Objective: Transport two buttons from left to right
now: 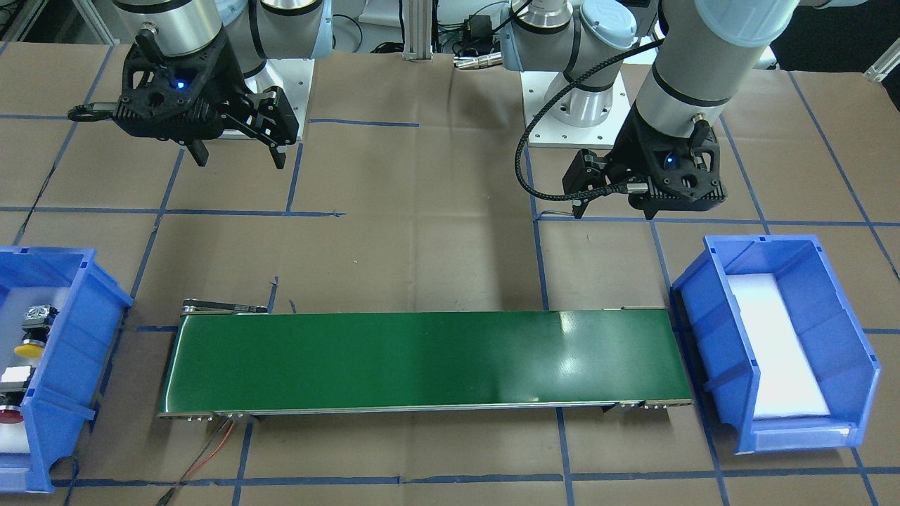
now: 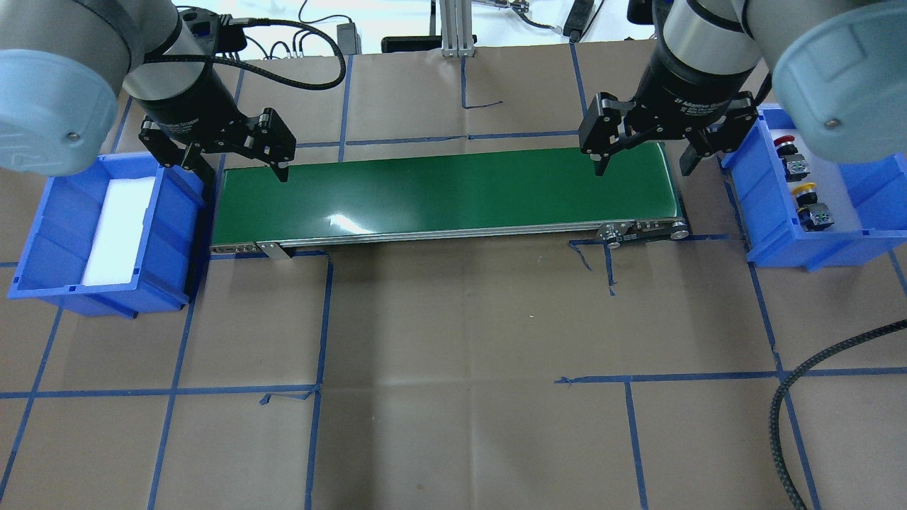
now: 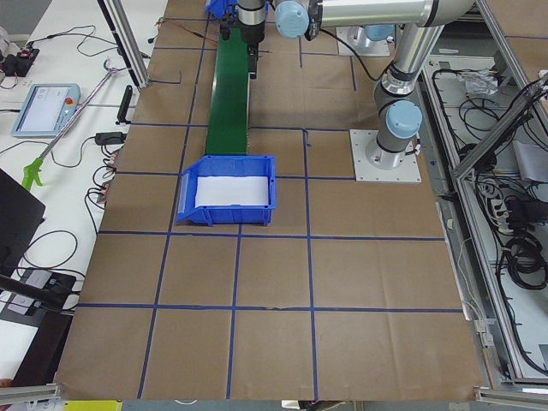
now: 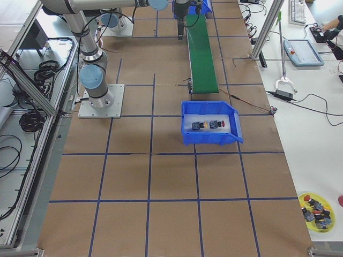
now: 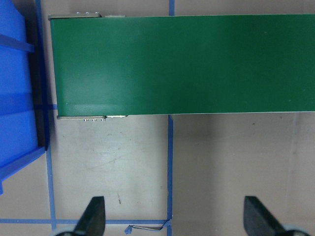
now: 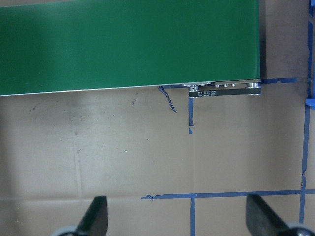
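Note:
The yellow button point(image 1: 29, 346) and the red button point(image 1: 8, 413) lie on white foam in the blue bin point(image 1: 67, 330) on my right side. From overhead the same red button point(image 2: 783, 144) and yellow button point(image 2: 803, 190) show in that bin point(image 2: 762, 212). My right gripper point(image 2: 643, 168) hangs open and empty over the belt's right end, just left of that bin. Open and empty too, my left gripper point(image 2: 244, 173) hovers at the belt's left end. Both wrist views show spread fingertips point(image 5: 93, 216) point(image 6: 96, 216) with nothing between them.
A green conveyor belt point(image 2: 439, 195) runs between the two bins. The blue bin on my left point(image 2: 49, 234) holds only a white foam pad. A cable point(image 2: 801, 397) lies at the near right. A yellow dish of parts point(image 4: 316, 209) sits on the side table.

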### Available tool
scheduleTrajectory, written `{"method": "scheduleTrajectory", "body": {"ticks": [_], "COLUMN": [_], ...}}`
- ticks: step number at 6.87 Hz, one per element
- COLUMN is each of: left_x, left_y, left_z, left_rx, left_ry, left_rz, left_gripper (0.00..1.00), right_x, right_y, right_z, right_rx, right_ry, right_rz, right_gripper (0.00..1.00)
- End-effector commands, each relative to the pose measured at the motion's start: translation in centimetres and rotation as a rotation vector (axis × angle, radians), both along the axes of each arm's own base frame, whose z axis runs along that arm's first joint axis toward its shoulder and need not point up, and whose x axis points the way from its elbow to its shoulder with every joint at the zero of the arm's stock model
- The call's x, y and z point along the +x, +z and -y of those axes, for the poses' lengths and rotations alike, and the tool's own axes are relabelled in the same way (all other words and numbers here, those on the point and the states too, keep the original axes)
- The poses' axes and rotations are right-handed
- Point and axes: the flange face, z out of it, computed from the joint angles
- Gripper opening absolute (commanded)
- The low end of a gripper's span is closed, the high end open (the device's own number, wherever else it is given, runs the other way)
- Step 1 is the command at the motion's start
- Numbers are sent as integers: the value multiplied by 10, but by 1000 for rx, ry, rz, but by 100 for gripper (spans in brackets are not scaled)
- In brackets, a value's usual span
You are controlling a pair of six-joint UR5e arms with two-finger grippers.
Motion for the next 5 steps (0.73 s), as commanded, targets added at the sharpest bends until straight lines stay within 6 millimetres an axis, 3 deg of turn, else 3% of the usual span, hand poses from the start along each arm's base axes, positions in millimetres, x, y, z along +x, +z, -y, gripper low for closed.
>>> {"method": "scheduleTrajectory", "body": {"ticks": [1, 5], "left_x": [0, 0], "left_y": [0, 0], "left_z": [0, 0], "left_rx": [-1, -1], "left_ry": [2, 2], "left_rz": [0, 1], "left_gripper": [100, 100], "right_x": [1, 1], "right_y": [-2, -2], "right_z": [0, 0], "right_rx": [2, 2], "right_ry": [1, 1], "right_rz": [3, 11], "right_gripper": [100, 100]}}
